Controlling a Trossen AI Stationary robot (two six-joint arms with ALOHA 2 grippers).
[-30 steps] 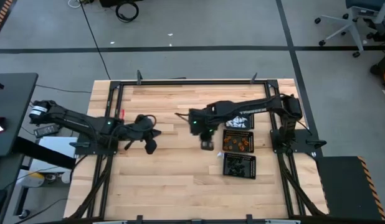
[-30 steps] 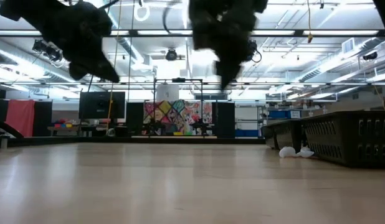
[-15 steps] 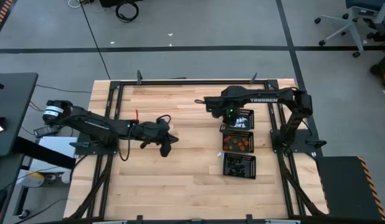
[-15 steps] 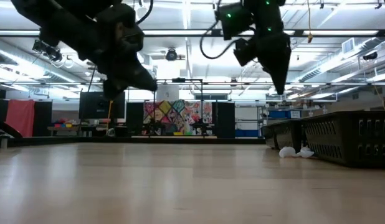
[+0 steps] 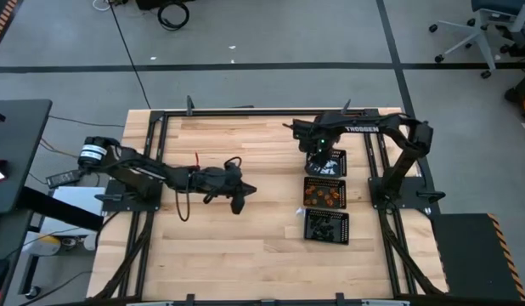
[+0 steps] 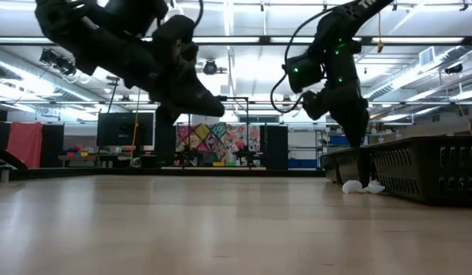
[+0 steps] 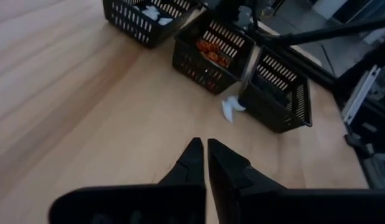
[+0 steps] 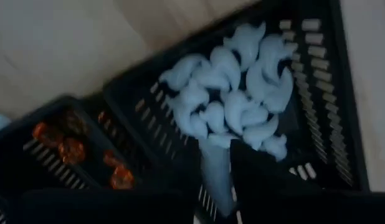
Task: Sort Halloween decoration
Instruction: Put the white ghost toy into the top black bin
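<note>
Since a second ago the right gripper (image 5: 317,163) has swung from the middle of the table to the far tray (image 5: 335,155), and the left gripper (image 5: 239,204) has reached further toward the table's centre.

Seen from above, a wooden table (image 5: 245,246) carries three square black mesh trays in a row on its right side. The far tray holds white trinkets (image 8: 233,99), the middle tray (image 5: 324,194) holds orange trinkets (image 5: 322,196), and the near tray (image 5: 327,225) holds black trinkets (image 5: 326,228). Two loose white trinkets lie on the bare wood just beside the gap between the middle and near trays; the left wrist view shows them (image 7: 231,107) touching the table next to the near tray's corner.

The right gripper hangs directly over the far tray. Its wrist camera looks down onto the heap of white pieces, and a pale white piece (image 8: 215,168) shows between its dark fingers (image 8: 267,177), which are clamped on it with a narrow gap.

The left gripper (image 7: 207,163) hovers above open wood, well apart from the trays, its two fingers pressed together and carrying nothing.

In the low view both arms hang above the tabletop, the right gripper (image 6: 360,137) reaching down behind the tray wall (image 6: 427,168), with the two loose white pieces (image 6: 362,186) on the wood beside it.
</note>
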